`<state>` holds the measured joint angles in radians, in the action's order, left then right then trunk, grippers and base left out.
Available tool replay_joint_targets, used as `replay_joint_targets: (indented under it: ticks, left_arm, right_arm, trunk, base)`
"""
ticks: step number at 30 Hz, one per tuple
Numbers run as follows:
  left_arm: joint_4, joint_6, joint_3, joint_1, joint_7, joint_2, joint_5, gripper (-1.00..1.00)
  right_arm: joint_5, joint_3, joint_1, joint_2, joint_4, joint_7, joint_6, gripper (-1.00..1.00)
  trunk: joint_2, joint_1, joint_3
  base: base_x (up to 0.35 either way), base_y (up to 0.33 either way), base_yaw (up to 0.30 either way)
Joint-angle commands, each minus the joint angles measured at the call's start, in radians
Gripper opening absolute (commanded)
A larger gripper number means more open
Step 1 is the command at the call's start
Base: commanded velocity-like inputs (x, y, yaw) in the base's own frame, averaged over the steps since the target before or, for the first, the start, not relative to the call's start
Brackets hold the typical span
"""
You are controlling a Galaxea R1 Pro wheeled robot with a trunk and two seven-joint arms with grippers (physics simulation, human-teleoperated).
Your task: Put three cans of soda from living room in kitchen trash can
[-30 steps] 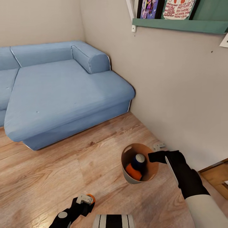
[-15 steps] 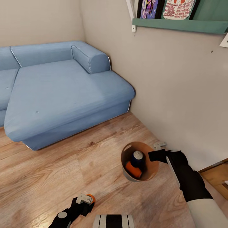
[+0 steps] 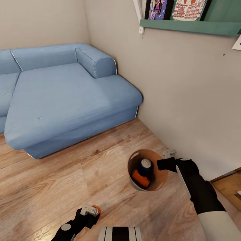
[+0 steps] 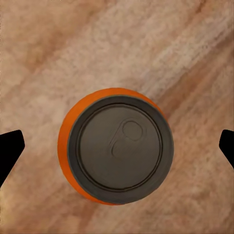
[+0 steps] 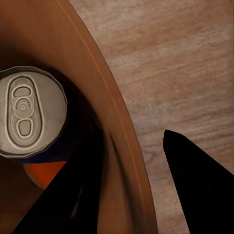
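copper-brown and glossy inside, pale grey outside, the tash can point(image 3: 146, 171) hung above the wood plank floor point(image 3: 67, 180) by its rim, which my right claw point(image 3: 163, 165) was pinching, one dark finger point(image 5: 73, 195) inside the wall and the other outside it. inside it i could see the dark blue can point(image 3: 146, 166) with its silver top, propped upright against the wall, and an orange can point(image 3: 140, 179) lying lower beside it. the third can of soda point(image 4: 116, 145), orange with a grey ring-pull lid, sat between the fingers of my left claw point(image 3: 89, 214) low by the robot's base; from the left wrist view the black fingertips point(image 4: 9, 151) stood well apart from its sides, so i read that claw as wide and not gripping, though whether the can rested on the floor or on some part of the claw i could not tell. i judged the cans light, stiff and smooth, likely to slip or roll, best taken across the middle of the round body. the bucket looked thin-walled and rigid, tapered, apt to swing and tip from a one-sided rim hold. a blue sofa point(image 3: 63, 97) with soft rounded cushions filled the corner against the plain wall point(image 3: 187, 93).
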<state>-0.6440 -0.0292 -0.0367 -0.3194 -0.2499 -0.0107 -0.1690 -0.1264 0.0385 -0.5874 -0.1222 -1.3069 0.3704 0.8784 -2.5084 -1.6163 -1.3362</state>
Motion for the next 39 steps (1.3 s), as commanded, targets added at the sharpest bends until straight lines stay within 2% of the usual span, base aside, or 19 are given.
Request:
replay_joint_targets:
  ticks: [1,12,39]
  left_arm:
    - [0.0,0.0,0.0,0.0,0.0,0.0,0.0,1.0]
    - [0.009,-0.002,0.002,-0.001,0.002,-0.003,-0.001,1.0]
    - [0.002,-0.001,0.001,0.0,0.003,-0.002,-0.001,1.0]
  right_arm:
    - [0.014,0.001,0.0,0.0,-0.003,-0.001,0.003,-1.0]
    - [0.014,0.001,0.028,0.001,-0.043,-0.001,0.002,-1.0]
    - [0.013,0.001,0.054,0.001,-0.083,-0.001,0.004,-1.0]
  trunk:
    - [0.0,0.0,0.0]
    - [-0.002,-0.004,-0.039]
    - [-0.002,-0.004,-0.039]
  base:
    - [0.0,0.0,0.0]
    - [0.0,0.0,0.0]
    - [0.039,-0.003,0.0]
